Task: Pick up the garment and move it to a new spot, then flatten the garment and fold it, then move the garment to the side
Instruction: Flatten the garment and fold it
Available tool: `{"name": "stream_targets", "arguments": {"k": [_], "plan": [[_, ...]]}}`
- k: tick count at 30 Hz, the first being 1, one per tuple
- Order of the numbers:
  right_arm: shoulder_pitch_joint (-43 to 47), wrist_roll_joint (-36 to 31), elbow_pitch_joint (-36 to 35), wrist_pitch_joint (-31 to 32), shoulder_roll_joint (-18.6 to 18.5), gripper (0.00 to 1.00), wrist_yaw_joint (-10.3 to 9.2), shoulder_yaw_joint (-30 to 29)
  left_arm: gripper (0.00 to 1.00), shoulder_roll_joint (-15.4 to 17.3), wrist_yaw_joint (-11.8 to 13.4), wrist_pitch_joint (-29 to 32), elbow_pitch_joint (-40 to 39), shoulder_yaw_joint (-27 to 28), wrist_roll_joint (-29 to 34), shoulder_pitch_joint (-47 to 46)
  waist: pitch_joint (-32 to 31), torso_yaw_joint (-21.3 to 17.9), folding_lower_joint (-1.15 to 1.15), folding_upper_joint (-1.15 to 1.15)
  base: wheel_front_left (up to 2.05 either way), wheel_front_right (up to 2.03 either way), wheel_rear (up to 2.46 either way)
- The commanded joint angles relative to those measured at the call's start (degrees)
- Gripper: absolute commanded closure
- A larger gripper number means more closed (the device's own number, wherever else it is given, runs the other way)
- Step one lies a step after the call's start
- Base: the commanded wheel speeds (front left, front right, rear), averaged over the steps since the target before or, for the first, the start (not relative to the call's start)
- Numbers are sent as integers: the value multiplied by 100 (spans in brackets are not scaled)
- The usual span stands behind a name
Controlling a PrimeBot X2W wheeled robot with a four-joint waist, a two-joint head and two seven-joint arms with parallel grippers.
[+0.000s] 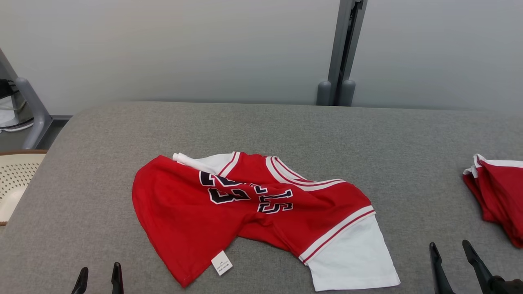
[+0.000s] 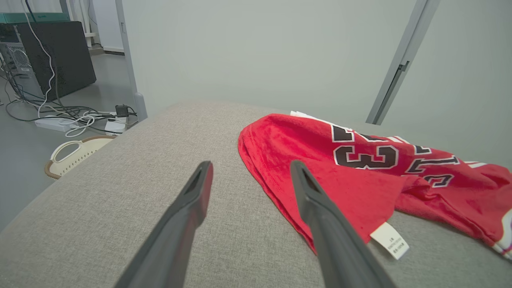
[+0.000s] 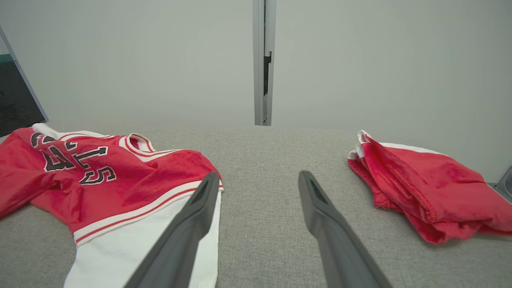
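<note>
Left fingers [image 2: 324,224] and right fingers [image 3: 334,240] are both spread wide and empty, the red jersey [image 1: 184,208] lies crumpled mid counter [image 1: 286,126], so it's probably the pick-up step, needing a grab on its near edges.

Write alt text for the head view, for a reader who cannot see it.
A crumpled red jersey with a white sleeve lies in the middle of a grey padded table. A second red garment lies at the right edge. The left gripper and the right gripper, both open, show at the bottom corners, touching nothing.
</note>
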Motion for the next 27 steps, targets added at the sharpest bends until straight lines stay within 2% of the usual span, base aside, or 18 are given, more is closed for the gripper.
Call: {"name": "stream_targets", "arguments": {"k": [1, 6, 15, 24, 27], "plan": [[30, 28, 30, -7, -38, 0, -2, 6, 0, -24, -58, -9, -8, 69, 54, -3, -15, -63, 0, 0, 0, 0, 0], [-4, 19, 32, -7, -37, 0, -2, 51, 0, -47, -184, -9, 4, -112, 102, -2, -27, -168, 0, 0, 0, 0, 0], [-27, 32, 31, -7, -38, 0, -2, 90, 0, 136, -197, -10, -36, -517, -91, 59, -38, -330, 0, 0, 0, 0, 0], [-90, -2, -56, -7, -36, 0, -2, 139, 0, 272, -199, -10, -5, -548, -113, 88, -26, -380, 0, 0, 0, 0, 0], [-128, 194, -46, -7, -35, 0, -2, 231, 0, 277, -199, -9, 163, -615, -73, 64, 13, -367, 0, 0, 0, 0, 0]]}}
